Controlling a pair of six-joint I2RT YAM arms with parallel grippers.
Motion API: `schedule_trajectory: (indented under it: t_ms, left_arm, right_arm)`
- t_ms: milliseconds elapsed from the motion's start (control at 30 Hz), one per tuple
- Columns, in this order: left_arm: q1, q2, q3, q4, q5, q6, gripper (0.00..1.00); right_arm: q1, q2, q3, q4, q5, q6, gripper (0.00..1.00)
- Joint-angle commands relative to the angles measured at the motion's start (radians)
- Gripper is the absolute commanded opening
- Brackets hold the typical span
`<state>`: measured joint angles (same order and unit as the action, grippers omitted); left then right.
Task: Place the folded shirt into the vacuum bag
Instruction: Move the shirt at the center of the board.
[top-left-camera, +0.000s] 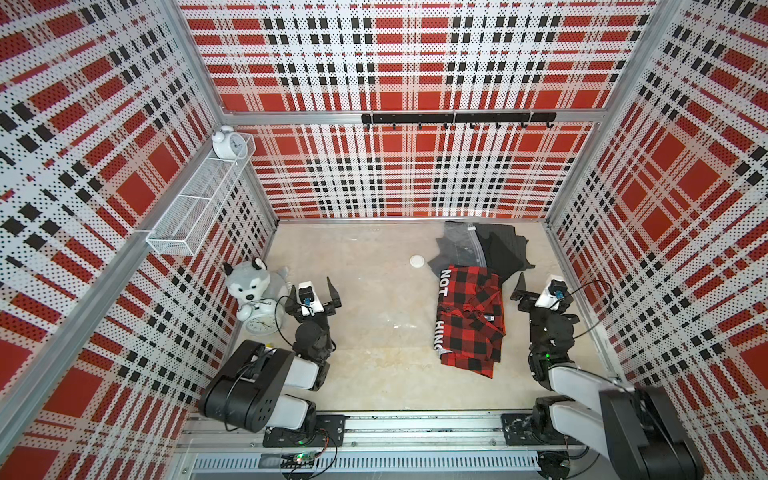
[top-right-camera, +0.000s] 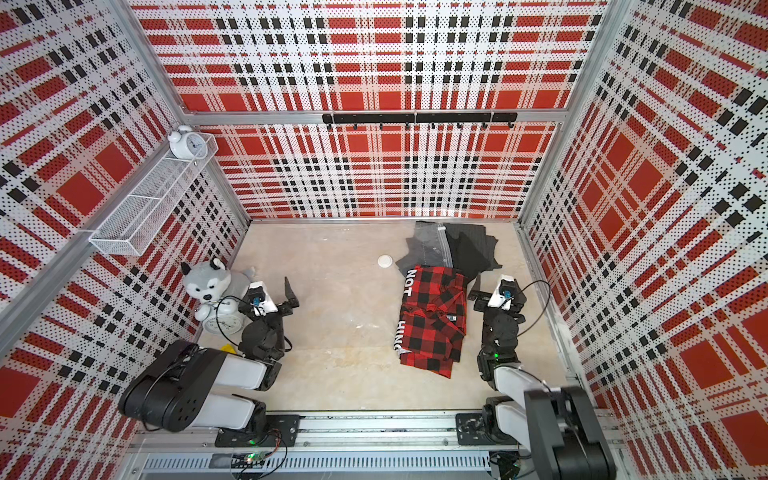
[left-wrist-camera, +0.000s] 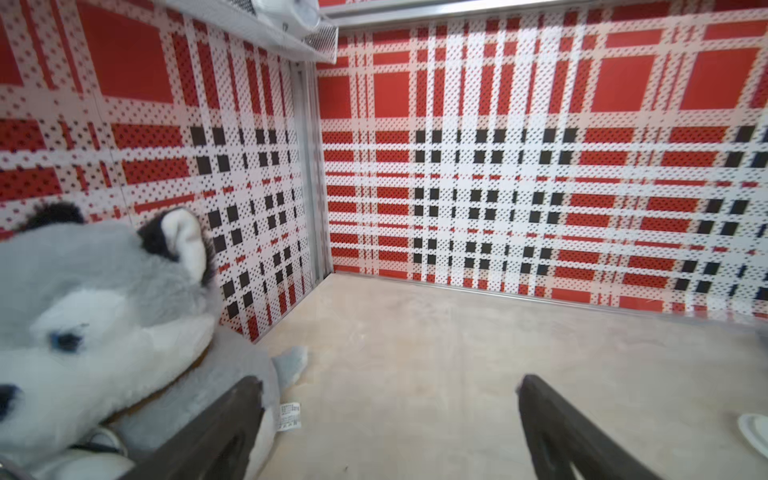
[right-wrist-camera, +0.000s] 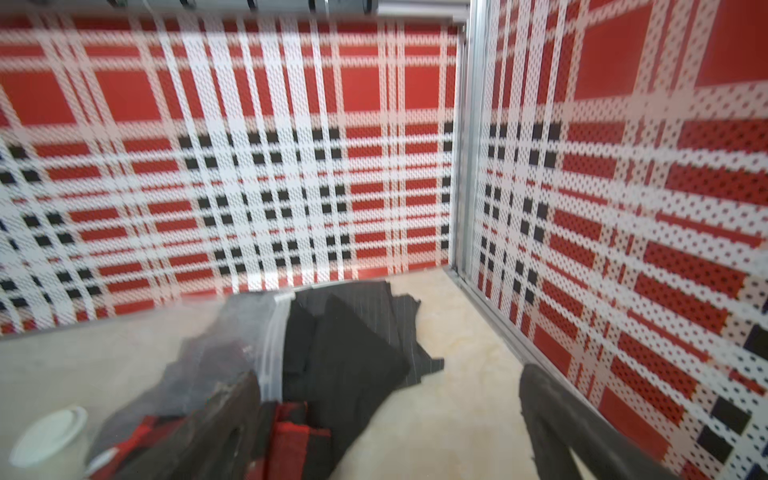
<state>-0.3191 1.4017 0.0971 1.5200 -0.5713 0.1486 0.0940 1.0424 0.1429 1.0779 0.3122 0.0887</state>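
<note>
Left hand (left-wrist-camera: 388, 380) over beige tabletop (left-wrist-camera: 436, 328)

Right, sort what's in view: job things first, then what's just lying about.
Job: clear crinkly plastic vacuum bag; its round white valve cap; folded red-and-black checked shirt.

Lying about: grey-and-white plush husky; white alarm clock beside it; second white alarm clock on white wire-mesh shelf; black hook rail; dark pinstriped garment.
</note>
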Motion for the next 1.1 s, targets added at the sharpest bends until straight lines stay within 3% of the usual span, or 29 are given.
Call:
schedule_trajectory:
  t_ms: [0, 100, 167, 200, 267, 333, 400, 467, 533, 567, 600, 700, 867, 933, 1067]
  left_arm:
    - [-0.112, -0.067, 0.034, 0.014, -0.170, 0.153, 0.98]
    - [-0.233, -0.140, 0.102, -0.086, -0.212, 0.185, 0.98]
    - [-0.309, -0.188, 0.168, -0.216, -0.215, 0.142, 0.98]
    - [-0.344, -0.213, 0.213, -0.312, -0.197, 0.093, 0.98]
    - [-0.380, -0.249, 0.323, -0.569, -0.120, -0.062, 0.98]
    - [-0.374, -0.254, 0.450, -0.822, 0.017, -0.260, 0.98]
    - [-0.307, -0.228, 0.542, -0.986, 0.298, -0.439, 0.98]
    - [-0.198, -0.188, 0.548, -0.951, 0.652, -0.572, 0.98]
    - [-0.097, -0.128, 0.494, -0.768, 0.939, -0.745, 0.98]
    - [-0.060, -0.090, 0.451, -0.587, 1.068, -0.845, 0.98]
    - [-0.041, -0.063, 0.407, -0.450, 1.119, -0.922, 0.98]
    - [-0.074, -0.065, 0.378, -0.495, 0.996, -0.922, 0.98]
    - [-0.281, -0.107, 0.434, -0.794, 0.663, -0.755, 0.98]
    - [-0.315, -0.100, 0.436, -0.802, 0.677, -0.752, 0.98]
    - [-0.287, -0.103, 0.377, -0.715, 0.771, -0.853, 0.98]
  right_arm:
    - [0.010, -0.162, 0.074, -0.320, -0.008, 0.109, 1.00]
    - [0.010, -0.292, 0.183, -0.570, -0.046, 0.205, 1.00]
    - [0.010, -0.338, 0.272, -0.624, -0.050, 0.205, 1.00]
    - [0.010, -0.350, 0.319, -0.950, -0.138, 0.326, 1.00]
    - [0.010, -0.354, 0.399, -1.133, -0.234, 0.333, 1.00]
    - [0.010, -0.345, 0.422, -1.192, -0.314, 0.355, 1.00]
    - [0.006, -0.330, 0.409, -1.203, -0.419, 0.387, 1.00]
    - [-0.007, -0.318, 0.389, -1.184, -0.538, 0.406, 1.00]
    - [-0.018, -0.307, 0.359, -1.142, -0.636, 0.434, 1.00]
    - [-0.018, -0.298, 0.346, -1.125, -0.678, 0.444, 1.00]
    - [-0.019, -0.288, 0.330, -1.106, -0.711, 0.456, 1.00]
    - [-0.017, -0.255, 0.293, -1.079, -0.780, 0.514, 1.00]
    - [0.020, -0.218, 0.242, -1.059, -0.833, 0.560, 1.00]
    - [0.051, -0.204, 0.238, -1.078, -0.831, 0.558, 1.00]
    - [0.124, -0.187, 0.238, -1.117, -0.816, 0.547, 1.00]
